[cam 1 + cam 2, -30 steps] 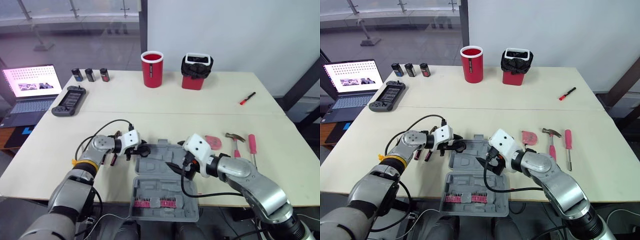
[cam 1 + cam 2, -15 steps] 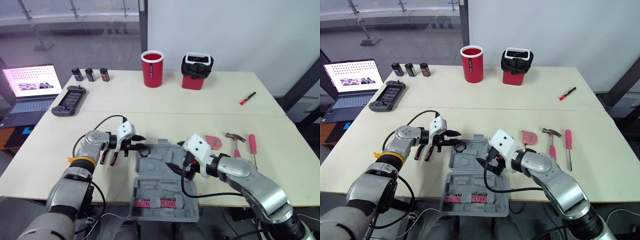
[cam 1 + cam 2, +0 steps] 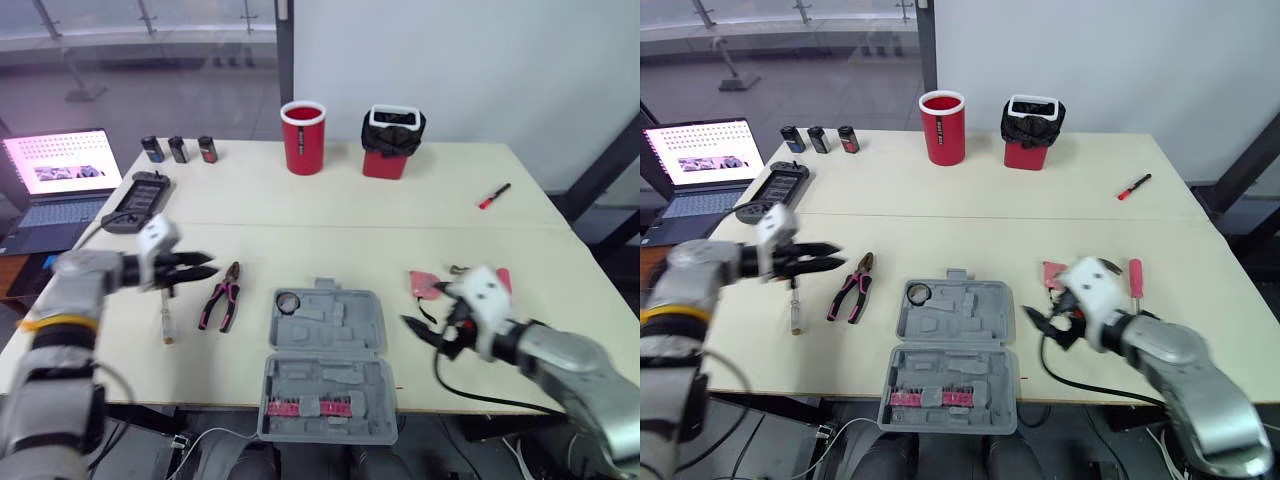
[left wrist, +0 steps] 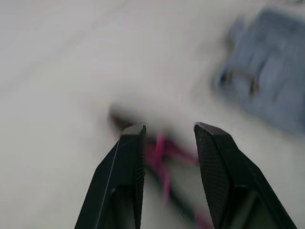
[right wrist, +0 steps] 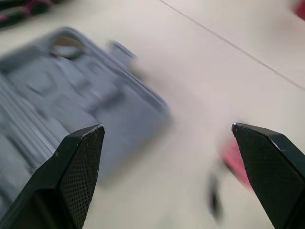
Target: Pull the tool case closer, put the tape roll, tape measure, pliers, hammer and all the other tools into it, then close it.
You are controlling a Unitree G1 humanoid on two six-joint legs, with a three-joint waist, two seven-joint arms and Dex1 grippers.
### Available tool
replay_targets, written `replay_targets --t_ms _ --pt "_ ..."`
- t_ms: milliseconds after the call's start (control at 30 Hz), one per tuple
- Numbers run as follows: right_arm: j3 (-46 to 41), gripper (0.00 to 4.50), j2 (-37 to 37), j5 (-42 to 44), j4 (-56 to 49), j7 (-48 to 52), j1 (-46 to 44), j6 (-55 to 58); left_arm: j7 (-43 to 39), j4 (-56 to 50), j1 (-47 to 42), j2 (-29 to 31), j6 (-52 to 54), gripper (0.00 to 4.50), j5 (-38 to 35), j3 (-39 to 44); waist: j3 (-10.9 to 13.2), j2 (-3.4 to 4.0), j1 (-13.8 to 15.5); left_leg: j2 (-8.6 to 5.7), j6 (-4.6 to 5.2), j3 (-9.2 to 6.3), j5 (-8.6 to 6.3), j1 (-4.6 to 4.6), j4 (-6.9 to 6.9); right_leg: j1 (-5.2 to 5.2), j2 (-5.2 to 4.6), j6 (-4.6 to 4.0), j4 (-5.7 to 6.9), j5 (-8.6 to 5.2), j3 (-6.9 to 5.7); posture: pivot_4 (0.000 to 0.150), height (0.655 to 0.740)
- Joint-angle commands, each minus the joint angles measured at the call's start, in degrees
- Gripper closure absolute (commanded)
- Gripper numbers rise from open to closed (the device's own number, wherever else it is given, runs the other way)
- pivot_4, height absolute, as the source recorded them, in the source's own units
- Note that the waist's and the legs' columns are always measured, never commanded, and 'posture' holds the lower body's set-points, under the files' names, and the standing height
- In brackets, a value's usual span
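The open tool case is lying at the tabletop's near edge, the tape roll sitting in its far-left corner. The left gripper is hovering beside the pliers, jaws narrowly parted and empty. The right gripper is hanging near the tape measure, jaws wide.

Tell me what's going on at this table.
The robot is packing tools into the open tool case at the front of the table. The tape roll already sits in the case's far left corner. The left gripper hovers open near the pliers, which lie left of the case. The right gripper hovers open between the case and the tape measure.
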Motion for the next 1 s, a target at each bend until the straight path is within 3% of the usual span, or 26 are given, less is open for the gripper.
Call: replay_targets --t_ms 33,167,200,400,667,867,1000 --pt "-9.2 0.0 -1.9 -1.1 2.4 2.6 4.4 -5.4 2.3 -1.0 9.5 6.1 -3.9 2.04 -0.3 5.6 0.0 0.06 0.1 0.0 0.0 0.02 0.0 0.0 0.0 -0.01 -0.02 -0.02 -0.01 -0.01 0.0 0.15 0.7387" --pt "-15.7 0.0 -2.5 -0.8 3.4 5.1 9.6 -7.6 6.4 0.8 20.4 8.7 -5.6 0.15 -3.8 14.3 0.0 0.14 0.8 0.15 0.0 0.15 0.0 0.14 0.06 0.14 -0.08 -0.49 -0.02 -0.16 -0.01 0.15 0.7387" --pt "-17.9 0.0 -2.7 -0.7 3.8 6.2 11.4 -8.2 7.9 1.7 23.1 9.0 -6.5 0.03 -4.6 16.9 0.0 0.12 1.0 0.36 0.0 0.32 0.01 0.16 0.08 0.19 -0.22 -0.45 -0.02 -0.24 -0.02 0.15 0.7387" --pt "-22.9 0.0 -3.0 -0.1 8.5 10.9 16.3 -13.1 10.3 1.2 33.4 8.6 -9.6 0.03 -6.1 23.4 0.0 0.1 1.3 0.8 -0.01 1.2 0.0 0.08 0.03 0.21 -0.6 -0.56 -0.16 -0.33 -0.16 0.15 0.7387" --pt "-21.3 0.0 -4.0 0.3 10.3 11.8 14.6 -14.0 11.2 -3.2 36.3 6.9 -8.7 0.03 -8.1 24.6 0.0 0.08 1.0 1.18 -0.01 2.12 -0.01 0.04 0.03 0.12 -0.64 -0.56 -0.17 -0.34 -0.08 0.15 0.7387" --pt "-19.4 0.0 -3.1 2.3 3.3 10.8 15.3 -9.7 11.0 -10.0 36.9 4.3 -6.3 0.03 -8.3 22.5 0.0 0.1 0.9 1.14 -0.01 2.21 -0.01 -0.01 0.0 0.04 -0.54 -0.52 -0.17 -0.36 -0.05 0.15 0.7387" --pt "-13.8 0.0 -1.4 5.9 -6.6 7.1 15.1 -1.6 12.2 -23.1 35.4 -0.1 -2.2 0.03 -10.7 19.6 0.0 0.09 1.1 1.17 -0.01 2.21 0.0 0.01 0.06 0.1 -0.56 -0.52 -0.17 -0.35 -0.04 0.15 0.7387"
